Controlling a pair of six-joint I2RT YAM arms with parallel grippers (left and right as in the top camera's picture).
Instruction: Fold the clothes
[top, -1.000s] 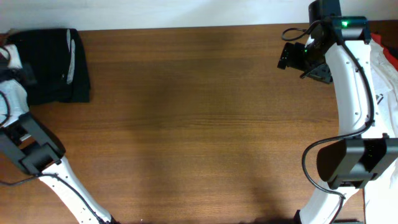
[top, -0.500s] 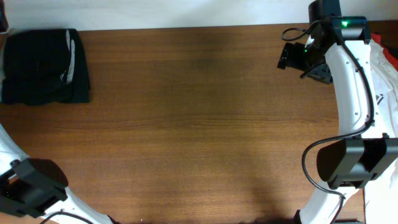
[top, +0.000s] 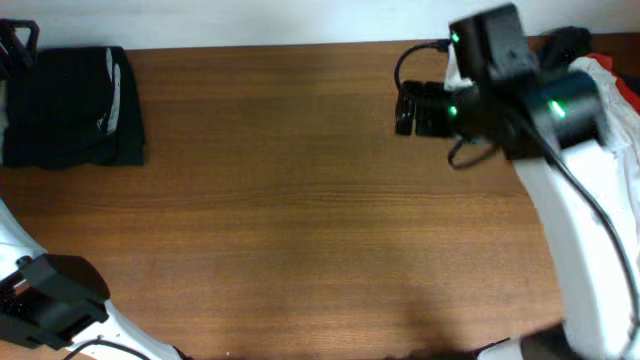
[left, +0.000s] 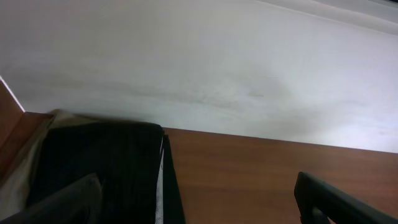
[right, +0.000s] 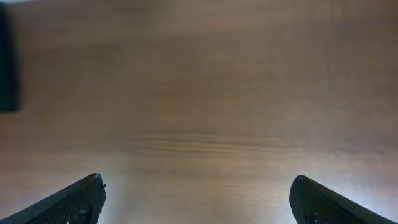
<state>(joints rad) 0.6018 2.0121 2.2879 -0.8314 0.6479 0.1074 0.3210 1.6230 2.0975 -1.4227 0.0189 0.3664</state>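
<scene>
A folded black garment (top: 75, 105) with a pale stripe lies at the table's far left corner. The left wrist view shows it low on the left (left: 118, 168), under the white wall. My left gripper (left: 199, 211) stands open above and in front of it. One finger is over the cloth and the other over bare wood, with nothing held. My right gripper (top: 405, 108) hangs over the back right of the table. In its wrist view the right gripper (right: 199, 202) is open wide over bare wood.
White clothes (top: 618, 85) are piled at the right edge behind the right arm, with a bit of red (top: 633, 92) beside them. The left arm's base (top: 45, 300) sits at the front left. A white wall (left: 199, 68) runs behind the table.
My left gripper has opened and come off the black garment, which stays folded in place. The right arm has swung left and risen toward the camera.
</scene>
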